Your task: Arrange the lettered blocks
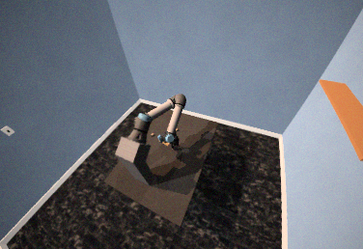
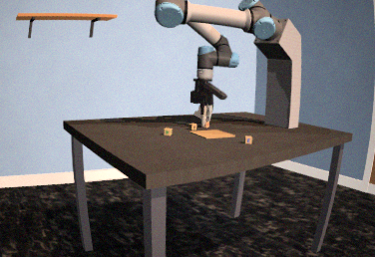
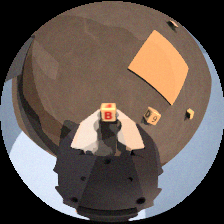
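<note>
My gripper (image 2: 205, 125) (image 3: 108, 110) is low over the table, its fingers closed in on both sides of a wooden block (image 3: 108, 114) with a red B on its larger visible face. The fingers largely hide this block in the exterior view. A second block (image 2: 193, 127) (image 3: 152, 116) with dark characters is near the gripper, close to the mat's edge. A block with a green mark (image 2: 168, 131) (image 3: 190, 114) is farther out. A block with a blue mark (image 2: 248, 139) (image 3: 172, 23) is beyond the opposite side of the mat. Its letter is unreadable. The orange mat (image 2: 214, 134) (image 3: 162, 65) bears no block.
The brown table (image 1: 159, 201) (image 2: 150, 157) carries the robot's grey pedestal (image 1: 130, 150) (image 2: 284, 86). The second block is the nearest obstacle beside my fingers. An orange shelf (image 1: 344, 114) (image 2: 67, 16) hangs on a wall, away from the arm.
</note>
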You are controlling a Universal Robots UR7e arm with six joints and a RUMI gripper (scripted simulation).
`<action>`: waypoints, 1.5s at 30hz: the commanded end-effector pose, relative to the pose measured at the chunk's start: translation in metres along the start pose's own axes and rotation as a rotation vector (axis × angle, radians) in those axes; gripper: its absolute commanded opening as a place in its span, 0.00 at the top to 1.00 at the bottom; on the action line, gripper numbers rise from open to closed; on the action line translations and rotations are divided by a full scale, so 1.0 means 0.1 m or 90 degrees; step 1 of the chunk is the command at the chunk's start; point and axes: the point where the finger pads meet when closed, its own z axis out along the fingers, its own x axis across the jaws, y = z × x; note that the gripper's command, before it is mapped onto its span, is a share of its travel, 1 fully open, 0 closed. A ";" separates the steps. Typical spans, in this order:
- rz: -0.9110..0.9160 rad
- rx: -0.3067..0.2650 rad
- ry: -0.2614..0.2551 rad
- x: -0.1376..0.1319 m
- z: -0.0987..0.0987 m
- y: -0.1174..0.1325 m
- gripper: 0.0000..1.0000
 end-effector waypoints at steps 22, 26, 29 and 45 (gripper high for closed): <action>0.000 0.000 0.000 0.00 -0.10 0.00 0.95; 0.000 0.000 0.000 0.00 -0.24 0.00 0.95; 0.000 0.000 0.000 0.00 -0.39 0.00 0.95; 0.000 0.000 0.000 0.00 -0.94 0.00 0.95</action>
